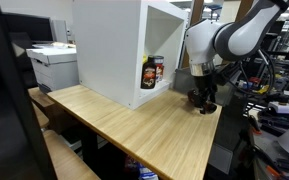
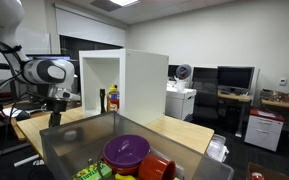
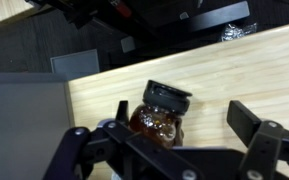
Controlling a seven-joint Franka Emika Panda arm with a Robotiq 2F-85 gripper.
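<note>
**Lab bench: jar sits between spread fingers**

Office-lab room with desks, monitors and a white storage box (image 1: pixel 52 62) behind a light wooden table (image 1: pixel 134 125). On the table stands a white open-fronted cabinet (image 1: pixel 119 45) with a few bottles (image 1: pixel 153 72) inside. The robot's black gripper (image 3: pixel 159 125) hangs low over the tabletop beside the cabinet, near the table's edge. Its fingers (image 3: pixel 254 125) are spread wide and grip nothing. In the wrist view, a small glass jar with a black lid and brown contents (image 3: pixel 162 112) sits on the wood between them. A clear plastic bin (image 2: pixel 59 150) holding a purple bowl (image 2: pixel 127 150) fills an exterior view's foreground.
</note>
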